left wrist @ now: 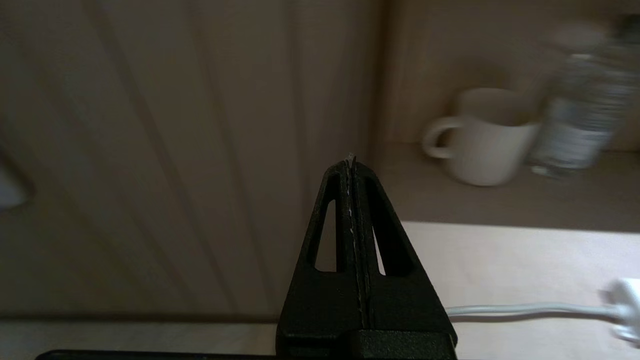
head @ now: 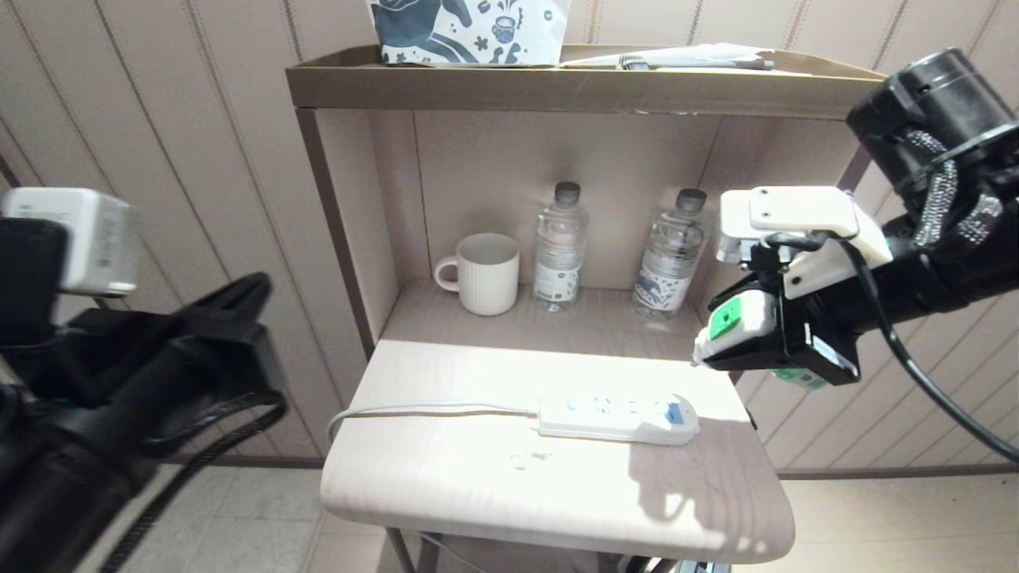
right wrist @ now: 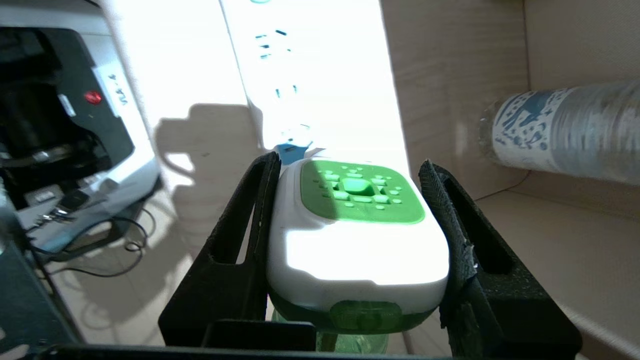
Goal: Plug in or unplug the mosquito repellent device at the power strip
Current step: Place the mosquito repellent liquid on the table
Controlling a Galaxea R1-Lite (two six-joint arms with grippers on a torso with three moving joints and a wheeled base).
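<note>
The mosquito repellent device (right wrist: pixel 357 235) is off the power strip (head: pixel 617 416) and held in the air: the right end effector (head: pixel 744 338) clamps its white head between both black fingers (right wrist: pixel 240 235), green vented face showing and the green bottle hanging underneath. In the head view it hangs above the counter (head: pixel 557 493), just off the strip's end opposite the cord and clear of it. The strip lies flat on the counter with its cord (head: pixel 414 411) trailing toward the robot's left, and no socket that can be seen is occupied. If the aim is unplugging, that part looks done and only setting the device down remains; if plugging in, the whole insertion is left. The left end effector (left wrist: pixel 352 165), fingers pressed together and empty, is off the counter's left side.
</note>
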